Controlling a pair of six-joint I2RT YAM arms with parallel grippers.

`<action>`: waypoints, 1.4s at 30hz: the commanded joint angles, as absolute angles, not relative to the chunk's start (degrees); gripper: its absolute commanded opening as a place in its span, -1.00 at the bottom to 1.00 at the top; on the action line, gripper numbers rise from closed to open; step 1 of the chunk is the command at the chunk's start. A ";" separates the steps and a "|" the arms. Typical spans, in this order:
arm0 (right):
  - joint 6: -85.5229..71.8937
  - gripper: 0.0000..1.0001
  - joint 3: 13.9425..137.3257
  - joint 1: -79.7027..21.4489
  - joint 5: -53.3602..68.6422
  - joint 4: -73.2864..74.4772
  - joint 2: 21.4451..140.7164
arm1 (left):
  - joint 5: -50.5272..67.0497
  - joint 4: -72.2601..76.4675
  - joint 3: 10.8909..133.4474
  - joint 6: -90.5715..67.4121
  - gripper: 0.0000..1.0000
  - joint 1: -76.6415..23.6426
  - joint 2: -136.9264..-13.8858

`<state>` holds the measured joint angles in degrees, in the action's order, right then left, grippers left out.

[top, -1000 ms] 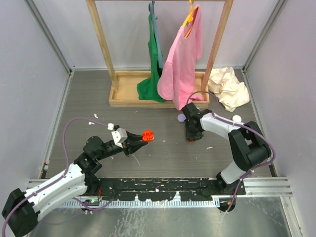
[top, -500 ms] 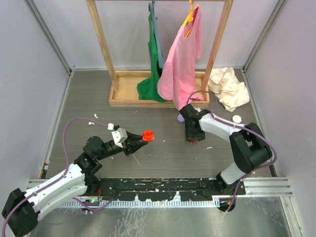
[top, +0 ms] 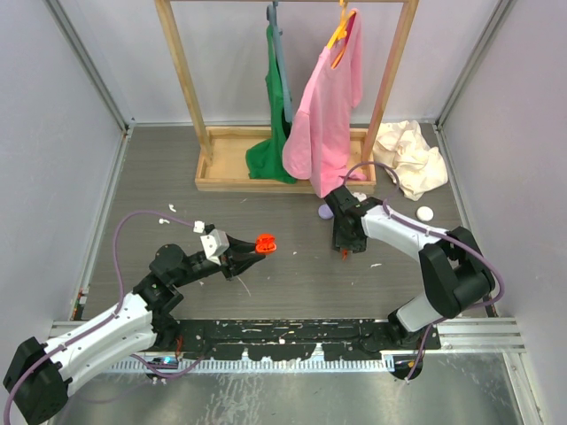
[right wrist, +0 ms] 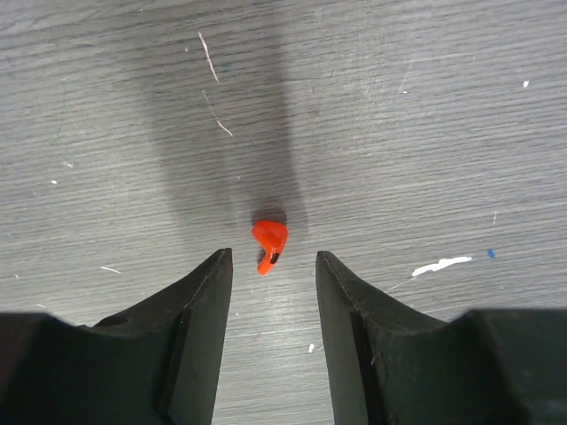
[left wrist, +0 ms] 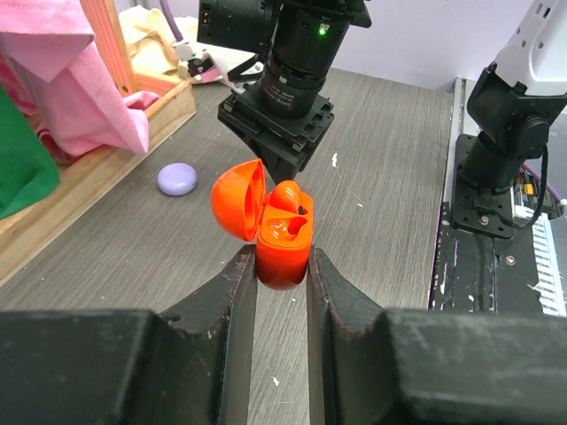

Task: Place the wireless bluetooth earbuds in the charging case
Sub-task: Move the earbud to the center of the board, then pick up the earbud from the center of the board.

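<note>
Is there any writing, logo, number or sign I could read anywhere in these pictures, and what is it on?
None: no word, brand, number or sign can be read in any view.
The orange charging case held in the left tool shows no print.
The orange earbud is plain too.
The only marks are a green light on the right arm and white print near it, too small to read.

Charging case [left wrist: 282, 235] — orange plastic, smooth and glossy. Earbud [right wrist: 268, 245] — same orange plastic, shiny.
Left gripper [left wrist: 282, 258] and right gripper [right wrist: 273, 258]: fingers of black plastic, matt, faintly grainy.
Tabletop [top: 292, 283]: grey wood-grain, matt, flecked with white scuffs.
Clothes rack [top: 183, 80]: pale bare wood.
Pink shirt [top: 323, 115], green garment [top: 266, 159], cream bundle [top: 407, 159]: soft cloth.
Front rail [top: 478, 332]: brushed metal.
</note>
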<state>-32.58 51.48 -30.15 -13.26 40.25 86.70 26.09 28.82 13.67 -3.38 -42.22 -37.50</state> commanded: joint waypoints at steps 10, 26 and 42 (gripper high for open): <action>-39.78 -0.16 52.22 -30.72 -15.68 37.70 90.07 | 25.32 31.03 14.24 -2.55 -0.94 -42.20 -37.09; -39.95 -0.37 49.95 -30.59 -13.51 35.33 91.96 | 25.49 31.03 14.33 -2.64 -0.94 -42.26 -37.27; -36.26 -0.55 47.05 -33.10 -14.85 29.71 85.26 | 25.14 30.59 14.33 -2.47 -0.93 -42.25 -36.75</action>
